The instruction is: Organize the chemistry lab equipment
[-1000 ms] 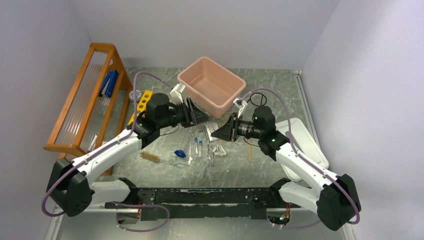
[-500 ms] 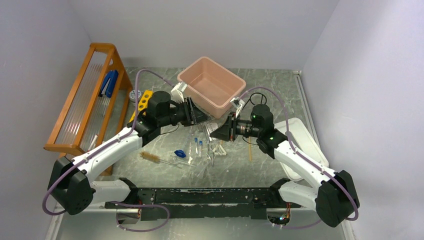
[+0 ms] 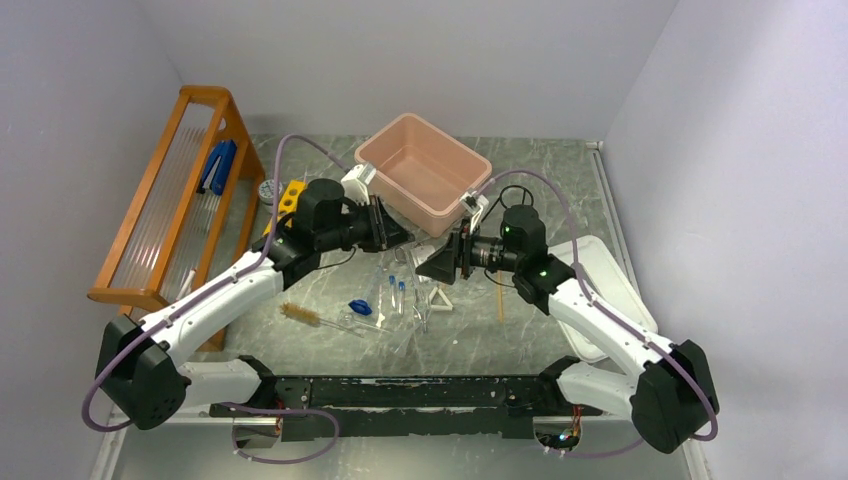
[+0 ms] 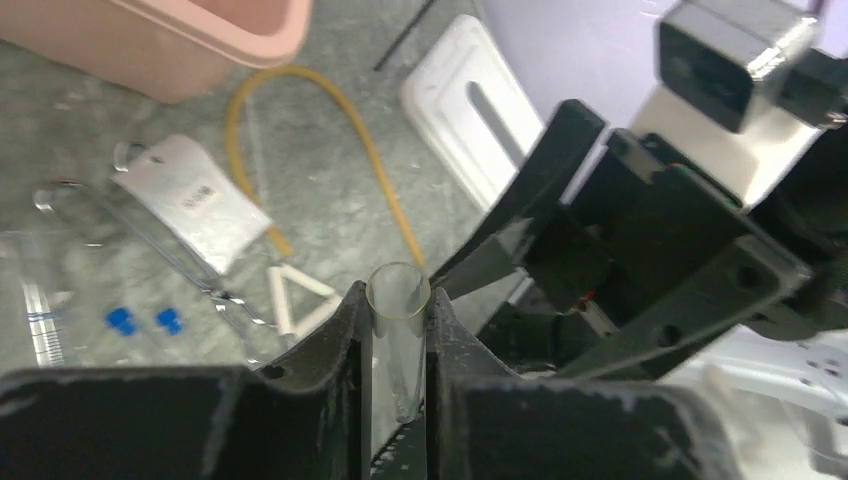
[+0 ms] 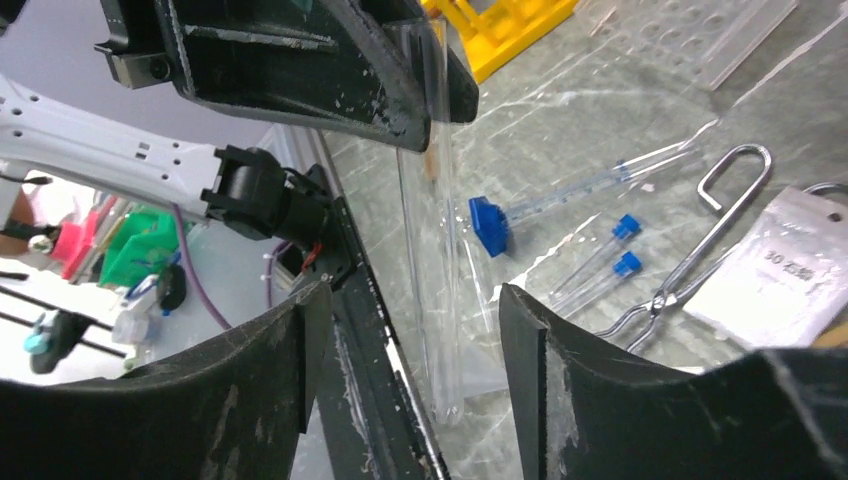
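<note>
My left gripper [image 4: 397,300] is shut on a clear glass test tube [image 4: 398,310], whose open mouth points toward the left wrist camera. The same tube [image 5: 440,250] hangs between the fingers of my right gripper [image 5: 415,330], which stands open without touching it. Both grippers meet above the table's middle: left gripper [image 3: 395,237], right gripper [image 3: 432,262]. Below them lie blue-capped tubes [image 5: 625,228], metal tongs [image 5: 700,250], a white triangle [image 4: 300,300], tan rubber tubing [image 4: 300,110] and a brown-bristle brush [image 3: 300,314]. The yellow tube rack [image 3: 290,195] sits to the left.
A pink tub [image 3: 425,172] stands just behind the grippers. A white lid [image 3: 610,290] lies at the right under the right arm. A wooden rack [image 3: 170,200] leans along the left wall. A small labelled plastic bag [image 4: 190,205] lies among the items.
The left gripper has closed onto the clear tube and the right gripper has opened off it. Both arms shifted only slightly.
</note>
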`<state>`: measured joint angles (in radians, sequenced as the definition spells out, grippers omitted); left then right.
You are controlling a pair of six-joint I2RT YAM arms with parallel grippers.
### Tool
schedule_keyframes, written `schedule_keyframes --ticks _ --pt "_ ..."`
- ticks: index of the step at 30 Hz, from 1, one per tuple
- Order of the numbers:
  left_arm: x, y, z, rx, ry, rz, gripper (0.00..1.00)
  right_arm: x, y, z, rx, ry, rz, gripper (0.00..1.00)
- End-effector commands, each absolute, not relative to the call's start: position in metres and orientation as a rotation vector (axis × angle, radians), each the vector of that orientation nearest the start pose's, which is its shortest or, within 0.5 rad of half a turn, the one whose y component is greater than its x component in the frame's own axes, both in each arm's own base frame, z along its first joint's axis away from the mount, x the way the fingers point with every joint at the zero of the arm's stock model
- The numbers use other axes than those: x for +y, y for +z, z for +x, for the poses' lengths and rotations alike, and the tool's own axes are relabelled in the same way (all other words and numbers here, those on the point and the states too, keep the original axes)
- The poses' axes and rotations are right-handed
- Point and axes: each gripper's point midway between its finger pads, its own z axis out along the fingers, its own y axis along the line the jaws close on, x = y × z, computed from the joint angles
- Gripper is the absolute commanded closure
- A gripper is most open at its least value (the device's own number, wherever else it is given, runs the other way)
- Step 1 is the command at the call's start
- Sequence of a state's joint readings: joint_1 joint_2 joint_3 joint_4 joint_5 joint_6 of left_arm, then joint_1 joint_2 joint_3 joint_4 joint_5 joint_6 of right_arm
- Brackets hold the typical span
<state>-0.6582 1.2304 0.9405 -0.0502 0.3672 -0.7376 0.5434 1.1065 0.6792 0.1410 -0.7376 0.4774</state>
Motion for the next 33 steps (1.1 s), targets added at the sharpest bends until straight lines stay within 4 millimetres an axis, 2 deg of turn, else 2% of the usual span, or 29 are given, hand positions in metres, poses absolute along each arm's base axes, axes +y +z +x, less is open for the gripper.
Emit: schedule_keyframes --ticks 1,6,10,13,17,22,26,29,33 --pt "-0.281 0.277 0.277 2.008 -0.984 0.199 0.95 0.274 0.234 0.222 1.874 1.247 -0.593 0.32" --pt "-0.215 0.311 0.311 1.902 -0.528 0.107 0.95 0.256 0.232 0.244 1.936 1.073 -0.45 0.31" --pt "-0.157 0.335 0.328 1.775 -0.208 -0.019 0.95 0.246 0.233 0.249 1.903 1.017 -0.386 0.31" --pt "-0.124 0.35 0.336 1.682 -0.027 -0.113 0.95 0.244 0.234 0.25 1.899 1.004 -0.375 0.31" --pt "-0.094 0.351 0.35 1.592 0.145 -0.235 0.95 0.245 0.229 0.249 1.916 1.013 -0.37 0.31" --pt "-0.041 0.33 0.388 1.567 0.22 -0.461 0.95 0.25 0.228 0.252 1.905 1.044 -0.363 0.31" --pt "-0.024 0.323 0.414 1.538 0.247 -0.488 0.95 0.255 0.225 0.251 1.927 1.072 -0.37 0.31" --pt "-0.025 0.318 0.433 1.549 0.248 -0.45 0.95 0.257 0.221 0.251 1.941 1.087 -0.365 0.31" --pt "-0.029 0.309 0.448 1.566 0.228 -0.416 0.95 0.257 0.217 0.253 1.958 1.084 -0.347 0.32"
